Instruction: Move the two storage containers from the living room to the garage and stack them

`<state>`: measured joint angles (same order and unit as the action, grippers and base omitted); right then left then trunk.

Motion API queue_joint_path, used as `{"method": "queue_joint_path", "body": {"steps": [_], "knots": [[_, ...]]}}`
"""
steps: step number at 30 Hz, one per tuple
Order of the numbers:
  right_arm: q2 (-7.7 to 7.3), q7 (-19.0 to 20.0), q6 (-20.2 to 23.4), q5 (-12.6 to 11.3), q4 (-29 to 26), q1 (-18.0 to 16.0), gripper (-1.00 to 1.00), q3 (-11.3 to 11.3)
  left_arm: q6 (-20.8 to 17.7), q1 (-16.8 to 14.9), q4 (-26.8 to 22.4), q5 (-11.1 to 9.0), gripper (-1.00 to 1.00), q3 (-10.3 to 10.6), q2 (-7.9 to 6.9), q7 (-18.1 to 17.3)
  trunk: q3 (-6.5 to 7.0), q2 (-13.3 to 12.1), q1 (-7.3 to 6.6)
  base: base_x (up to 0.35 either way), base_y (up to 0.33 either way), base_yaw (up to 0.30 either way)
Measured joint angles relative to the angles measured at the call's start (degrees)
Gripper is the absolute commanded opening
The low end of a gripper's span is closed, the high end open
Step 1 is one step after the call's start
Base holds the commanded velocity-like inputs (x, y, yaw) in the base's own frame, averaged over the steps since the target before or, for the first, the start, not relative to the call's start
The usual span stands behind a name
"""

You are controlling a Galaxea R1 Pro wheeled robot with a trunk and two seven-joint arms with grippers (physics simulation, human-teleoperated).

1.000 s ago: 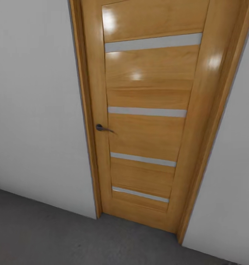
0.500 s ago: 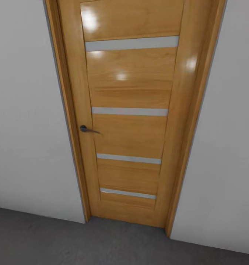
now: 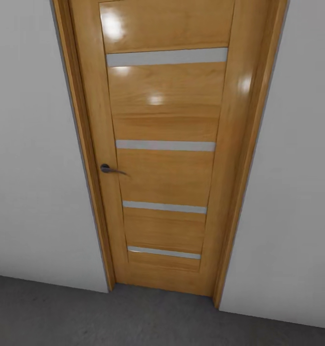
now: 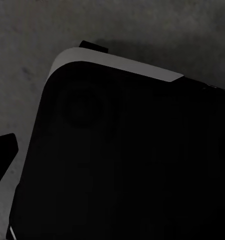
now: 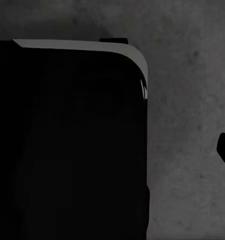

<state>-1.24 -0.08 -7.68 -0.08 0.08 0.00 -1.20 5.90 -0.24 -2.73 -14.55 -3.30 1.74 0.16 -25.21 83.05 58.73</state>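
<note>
Overhead, door (image 3: 165,158) top cut off.

Door (image 3: 165,120): standing shut in the middle of the head view, its glossy wood catching highlights toward 12 o'clock.
Handle (image 3: 107,168): sitting at the door's 9 o'clock edge, its lever pointing toward 3 o'clock.
Pale strips (image 3: 165,145): four running level, stacked from 12 to 6 o'clock.
Frame (image 3: 239,192): bordering both sides.
Walls (image 3: 32,168): flanking at 9 and 3 o'clock.
</note>
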Motion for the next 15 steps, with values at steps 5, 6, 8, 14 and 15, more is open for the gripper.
{"method": "queue_joint_path", "body": {"steps": [5,6,8,14,15], "knots": [[0.01,0.00,-0.07,0.04,0.00,0.00,1.00,0.06,0.01,0.00,0.04,-0.01,1.00,0.00,0.04,0.00,0.00,0.00,0.00,0.025,0.074,0.000],[0.00,0.00,-0.05,0.04,0.00,0.00,1.00,0.07,0.01,0.00,0.05,-0.02,1.00,-0.01,0.06,0.00,0.00,0.00,-0.01,0.077,0.216,0.000],[0.01,0.00,-0.06,0.06,0.00,0.00,1.00,0.08,0.02,0.00,0.06,-0.02,1.00,0.00,0.07,0.00,0.00,0.00,-0.01,0.089,0.251,0.000],[0.02,0.00,-0.09,0.04,0.00,0.00,1.00,0.08,0.02,0.00,0.07,-0.03,1.00,-0.02,0.08,0.00,0.00,0.00,-0.01,0.102,0.288,0.000],[0.02,0.00,-0.10,0.02,0.00,0.00,1.00,0.08,0.02,0.00,0.07,-0.03,1.00,-0.02,0.08,0.00,0.00,0.00,-0.01,0.106,0.301,0.000]]}}
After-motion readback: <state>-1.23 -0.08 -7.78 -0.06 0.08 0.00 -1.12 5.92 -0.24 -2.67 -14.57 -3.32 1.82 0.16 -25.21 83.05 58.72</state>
